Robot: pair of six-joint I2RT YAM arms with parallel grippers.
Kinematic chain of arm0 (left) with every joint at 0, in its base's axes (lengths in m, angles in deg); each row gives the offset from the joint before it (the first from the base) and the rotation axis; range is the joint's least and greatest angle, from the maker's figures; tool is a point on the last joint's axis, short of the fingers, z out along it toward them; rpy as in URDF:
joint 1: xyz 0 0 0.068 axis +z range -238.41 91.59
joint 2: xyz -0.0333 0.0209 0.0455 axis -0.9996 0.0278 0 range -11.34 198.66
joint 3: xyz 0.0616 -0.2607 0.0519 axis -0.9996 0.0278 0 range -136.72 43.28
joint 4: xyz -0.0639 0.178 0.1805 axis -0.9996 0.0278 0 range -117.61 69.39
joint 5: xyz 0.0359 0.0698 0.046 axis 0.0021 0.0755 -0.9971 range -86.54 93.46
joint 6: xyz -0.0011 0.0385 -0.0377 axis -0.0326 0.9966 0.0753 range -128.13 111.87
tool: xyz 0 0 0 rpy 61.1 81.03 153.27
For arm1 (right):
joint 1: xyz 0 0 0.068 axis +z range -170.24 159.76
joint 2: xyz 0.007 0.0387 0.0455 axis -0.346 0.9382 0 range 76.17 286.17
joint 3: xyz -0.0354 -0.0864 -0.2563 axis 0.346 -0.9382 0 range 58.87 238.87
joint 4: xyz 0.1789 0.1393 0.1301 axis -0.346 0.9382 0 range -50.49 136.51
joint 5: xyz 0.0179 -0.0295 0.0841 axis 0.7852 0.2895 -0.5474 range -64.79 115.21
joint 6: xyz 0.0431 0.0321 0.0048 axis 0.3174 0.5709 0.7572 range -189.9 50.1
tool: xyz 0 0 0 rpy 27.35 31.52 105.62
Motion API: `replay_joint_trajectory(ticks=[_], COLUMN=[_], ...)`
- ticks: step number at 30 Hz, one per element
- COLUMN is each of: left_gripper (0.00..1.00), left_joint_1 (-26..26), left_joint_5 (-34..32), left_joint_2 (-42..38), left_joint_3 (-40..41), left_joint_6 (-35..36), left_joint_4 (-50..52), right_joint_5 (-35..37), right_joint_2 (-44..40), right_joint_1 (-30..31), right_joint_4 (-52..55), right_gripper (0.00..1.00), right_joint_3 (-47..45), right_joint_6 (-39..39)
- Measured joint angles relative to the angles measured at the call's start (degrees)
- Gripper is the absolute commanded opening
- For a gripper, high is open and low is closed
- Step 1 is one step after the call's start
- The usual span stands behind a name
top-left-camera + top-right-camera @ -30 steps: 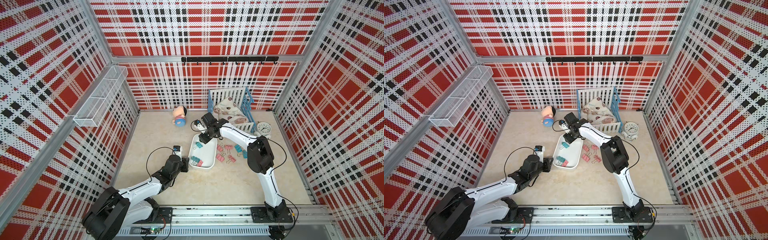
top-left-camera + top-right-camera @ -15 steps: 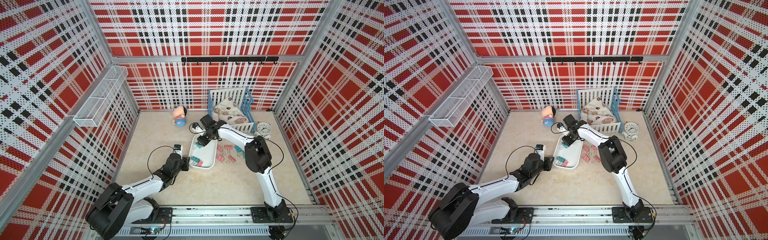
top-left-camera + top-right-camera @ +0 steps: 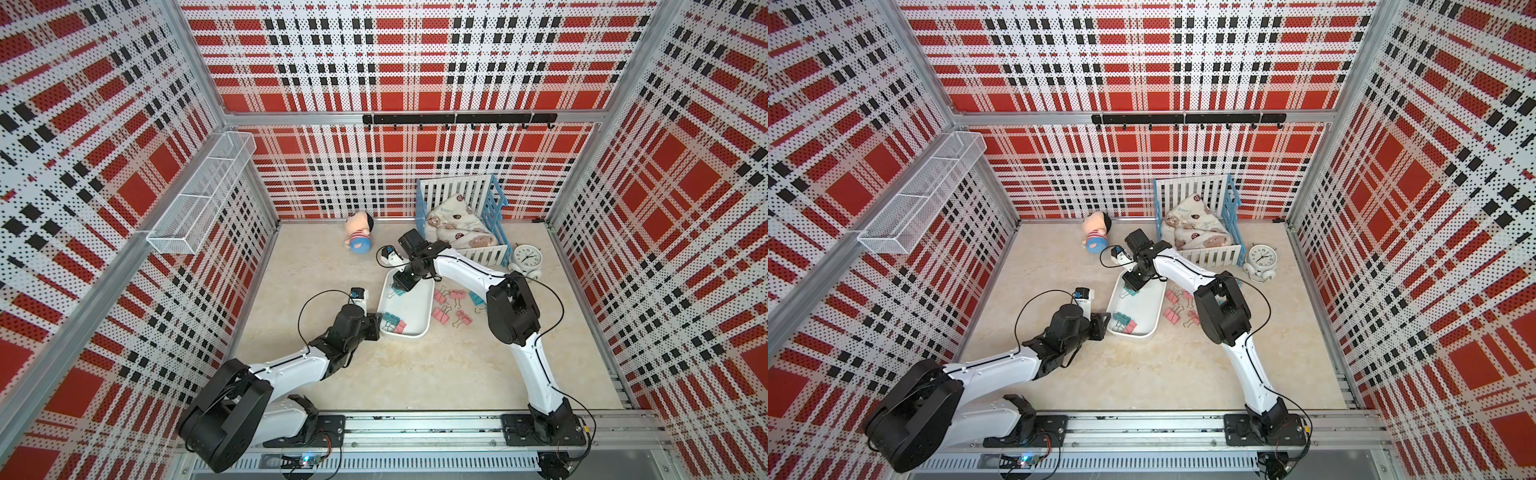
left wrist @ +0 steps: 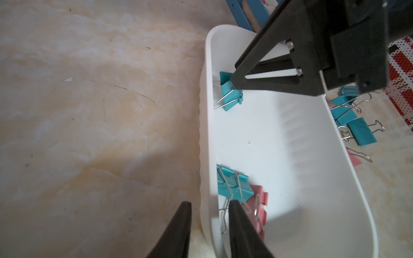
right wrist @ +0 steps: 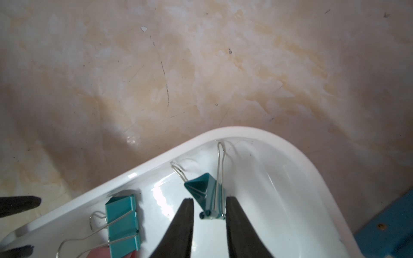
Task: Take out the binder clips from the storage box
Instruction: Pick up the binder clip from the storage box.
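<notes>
Several binder clips [image 4: 233, 187] are lying in the storage box [image 4: 312, 178]; we are judging them light, slippery, best pinched across flat sides. Our right gripper [image 5: 210, 198] is narrowly flanking the far teal clip [image 5: 202, 189], unclamped; left gripper [image 4: 209, 202] straddling the near-left rim, grip unclear.

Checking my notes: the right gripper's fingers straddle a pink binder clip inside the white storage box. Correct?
Only the colour is wrong: the binder clip between the right gripper's fingers inside the white storage box is teal, as the right wrist view shows.
</notes>
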Motion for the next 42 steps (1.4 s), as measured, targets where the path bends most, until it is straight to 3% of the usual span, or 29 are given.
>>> replay_joint_trajectory(ticks=[14,30,42], left_gripper=[0.35,0.35,0.35], left_joint_1=[0.02,0.02,0.02], left_joint_5=[0.28,0.46,0.68], left_joint_2=[0.50,0.72,0.76], left_joint_3=[0.00,0.00,0.00], left_joint_6=[-0.02,-0.02,0.00], left_joint_4=[-0.31,-0.39,-0.35], right_joint_5=[-0.68,-0.07,-1.70], right_joint_2=[0.42,-3.13,-15.30], right_joint_1=[0.11,0.15,-1.73], right_joint_4=[-0.26,-1.84,-6.23], right_gripper=[0.11,0.07,0.07], right_joint_3=[0.00,-4.57,-16.00], right_joint_6=[-1.22,-0.09,2.84])
